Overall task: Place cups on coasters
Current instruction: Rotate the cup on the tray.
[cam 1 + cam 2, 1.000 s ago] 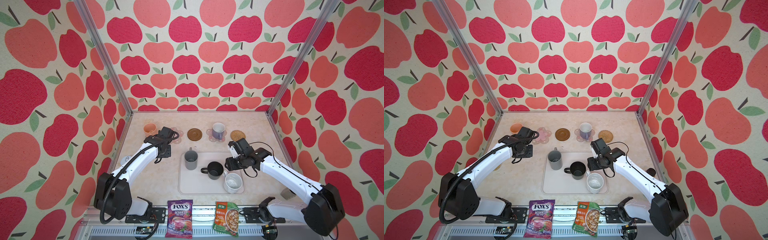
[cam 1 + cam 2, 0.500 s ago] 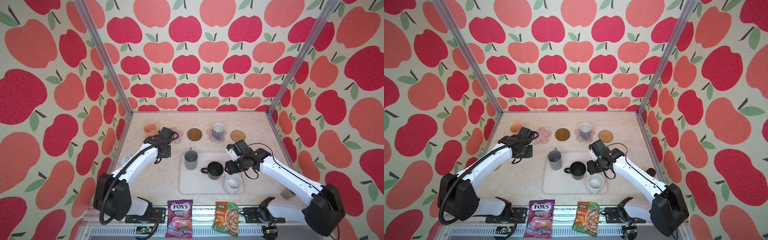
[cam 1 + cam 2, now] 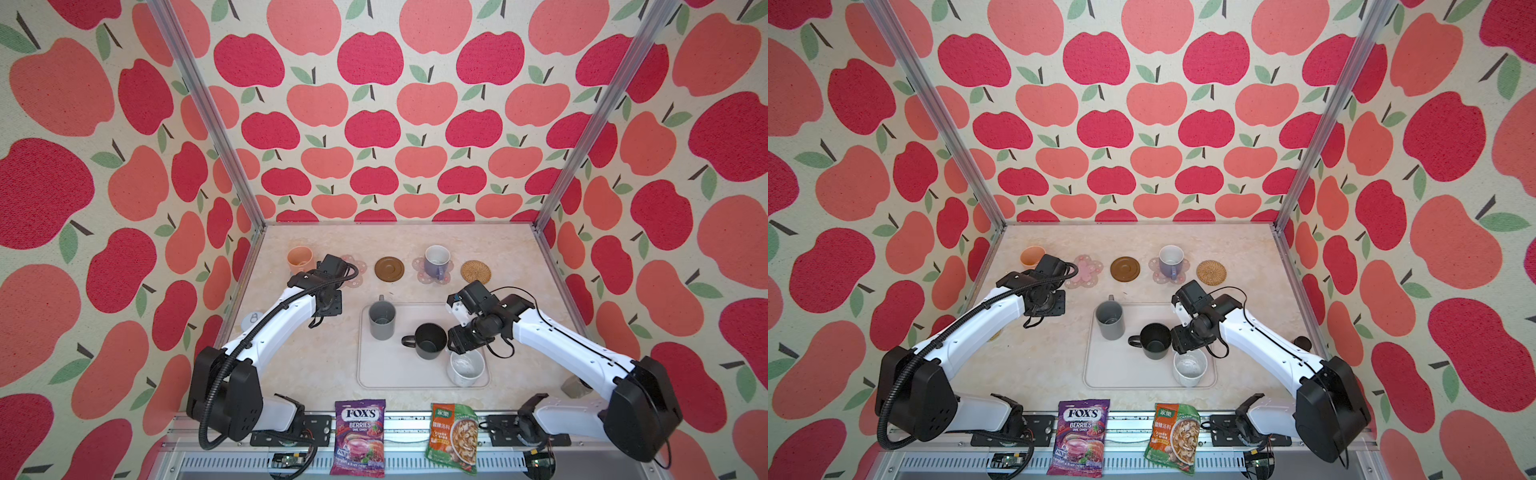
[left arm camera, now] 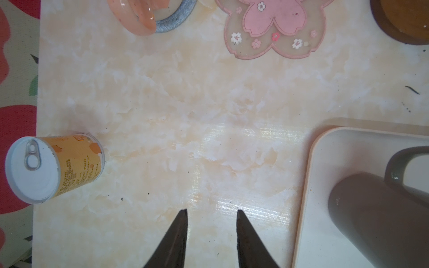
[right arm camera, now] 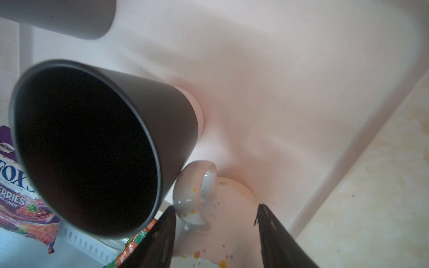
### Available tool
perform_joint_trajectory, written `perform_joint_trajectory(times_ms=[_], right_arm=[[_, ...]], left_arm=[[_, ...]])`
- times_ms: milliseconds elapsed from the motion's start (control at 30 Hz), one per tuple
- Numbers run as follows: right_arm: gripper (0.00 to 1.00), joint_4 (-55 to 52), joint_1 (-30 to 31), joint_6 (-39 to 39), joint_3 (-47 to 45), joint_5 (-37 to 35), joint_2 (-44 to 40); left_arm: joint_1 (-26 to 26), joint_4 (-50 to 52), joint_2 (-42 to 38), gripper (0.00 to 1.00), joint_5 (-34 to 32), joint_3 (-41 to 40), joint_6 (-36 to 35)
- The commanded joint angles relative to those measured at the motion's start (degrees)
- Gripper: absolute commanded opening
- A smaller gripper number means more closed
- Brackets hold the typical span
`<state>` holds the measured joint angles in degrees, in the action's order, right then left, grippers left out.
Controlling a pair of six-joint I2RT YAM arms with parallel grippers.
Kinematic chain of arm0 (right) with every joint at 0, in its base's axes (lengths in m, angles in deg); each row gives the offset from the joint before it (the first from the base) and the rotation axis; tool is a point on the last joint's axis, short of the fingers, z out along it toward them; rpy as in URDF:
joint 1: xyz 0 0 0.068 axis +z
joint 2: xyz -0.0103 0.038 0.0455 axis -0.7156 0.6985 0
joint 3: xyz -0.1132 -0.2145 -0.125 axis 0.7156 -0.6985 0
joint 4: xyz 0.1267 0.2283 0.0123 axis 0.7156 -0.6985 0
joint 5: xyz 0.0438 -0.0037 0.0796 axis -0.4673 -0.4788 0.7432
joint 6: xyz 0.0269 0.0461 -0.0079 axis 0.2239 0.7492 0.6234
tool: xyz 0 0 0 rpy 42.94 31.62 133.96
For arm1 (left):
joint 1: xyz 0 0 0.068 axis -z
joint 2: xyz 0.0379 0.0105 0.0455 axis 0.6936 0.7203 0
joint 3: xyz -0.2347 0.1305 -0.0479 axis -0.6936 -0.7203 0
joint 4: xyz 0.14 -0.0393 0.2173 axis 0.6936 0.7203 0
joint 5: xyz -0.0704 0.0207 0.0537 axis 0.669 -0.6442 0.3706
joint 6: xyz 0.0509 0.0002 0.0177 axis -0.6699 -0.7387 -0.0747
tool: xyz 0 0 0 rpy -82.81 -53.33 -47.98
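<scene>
On the pale tray [image 3: 395,374] stand a tall grey cup [image 3: 381,321], a black cup [image 3: 430,340] and a speckled white cup [image 3: 466,368]. My right gripper [image 5: 216,208] hangs open just above the speckled cup [image 5: 199,192], its fingers either side of the handle end, right beside the black cup [image 5: 92,148]. The peach cup [image 3: 300,257] sits on the blue-grey coaster [image 4: 178,18]. The lavender cup [image 3: 436,261] sits on a pink flower coaster [image 3: 419,270]. Bare are the other flower coaster [image 3: 1086,270], the brown disc [image 3: 389,269] and the rattan coaster [image 3: 476,271]. My left gripper [image 4: 211,211] is open and empty over bare table.
A small orange can [image 4: 53,167] stands at the table's left edge. Two snack bags [image 3: 359,436] [image 3: 454,436] lie at the front rail. Metal frame posts and apple-patterned walls close in the left, right and back sides.
My right gripper has moved toward the front and down, from beside the black cup to over the speckled cup. The left arm has hardly moved.
</scene>
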<state>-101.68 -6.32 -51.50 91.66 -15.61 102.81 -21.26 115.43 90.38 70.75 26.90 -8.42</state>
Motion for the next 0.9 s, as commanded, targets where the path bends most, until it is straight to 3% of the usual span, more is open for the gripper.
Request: perform_joint_trajectory(times_ms=[0,267,433,867], right_arm=[[0.58,-2.78,0.40,-1.59,2.79,-1.70,1.58],[0.58,-1.54,0.38,-0.94,4.78,-1.97,5.59],[0.57,-4.61,0.39,-2.18,5.86,-6.86,7.63],[0.51,-6.33,-2.89,1.66,4.74,-10.98,4.72]], left_arm=[[0.28,0.55,-0.37,0.37,-0.62,-0.29,1.12],[0.37,1.47,-1.27,0.37,-0.96,-0.30,1.19],[0.37,1.66,-2.40,0.37,-1.49,-0.80,1.12],[0.44,1.09,-2.60,0.37,-0.82,-1.34,1.39]])
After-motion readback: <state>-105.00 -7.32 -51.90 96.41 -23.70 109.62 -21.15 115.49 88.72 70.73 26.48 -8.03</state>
